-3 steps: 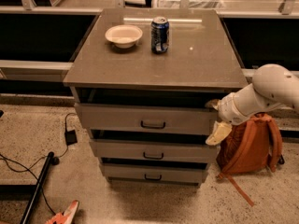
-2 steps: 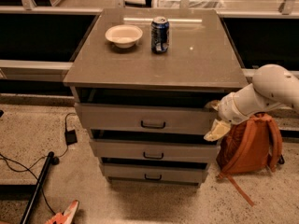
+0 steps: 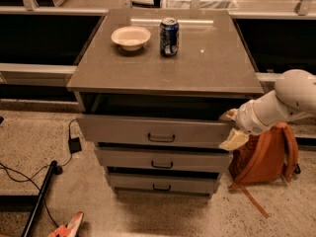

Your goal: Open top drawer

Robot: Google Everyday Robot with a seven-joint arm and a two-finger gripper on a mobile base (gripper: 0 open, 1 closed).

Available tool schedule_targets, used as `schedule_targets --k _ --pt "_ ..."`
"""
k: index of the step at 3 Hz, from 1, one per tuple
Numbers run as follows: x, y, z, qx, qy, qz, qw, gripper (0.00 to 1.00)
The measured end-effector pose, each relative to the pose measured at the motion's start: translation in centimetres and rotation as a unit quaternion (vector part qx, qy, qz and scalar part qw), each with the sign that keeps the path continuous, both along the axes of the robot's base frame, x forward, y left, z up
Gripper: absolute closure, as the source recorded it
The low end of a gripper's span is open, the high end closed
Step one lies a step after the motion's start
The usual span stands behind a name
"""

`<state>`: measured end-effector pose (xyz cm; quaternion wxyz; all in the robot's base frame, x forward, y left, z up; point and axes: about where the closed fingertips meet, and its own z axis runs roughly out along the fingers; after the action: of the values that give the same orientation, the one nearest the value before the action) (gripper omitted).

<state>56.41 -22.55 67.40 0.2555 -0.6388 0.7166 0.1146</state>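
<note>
Grey cabinet [image 3: 197, 68], flat top, three drawers. The top drawer [image 3: 123, 130], widest, directly under the cabinet top, stands pulled partly out with a dark gap above its front. Two narrower drawers [image 3: 197, 159] sit below it. Orange backpack [image 3: 266, 157] on the floor, right of the cabinet. Gripper [image 3: 231, 128], white, at the top drawer's right end; cannot tell if it grasps. Bowl [image 3: 131, 36] and soda can [image 3: 169, 30] on top, near each other.

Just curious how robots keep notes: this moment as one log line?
top drawer: partly out | claw: at its right end | cabinet top: bowl, can
</note>
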Motion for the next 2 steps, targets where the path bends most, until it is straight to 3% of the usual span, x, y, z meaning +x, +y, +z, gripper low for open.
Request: schedule_targets --k 2 --pt "-3.6 -0.1 0.4 -0.017 0.009 0.015 0.9997 0.39"
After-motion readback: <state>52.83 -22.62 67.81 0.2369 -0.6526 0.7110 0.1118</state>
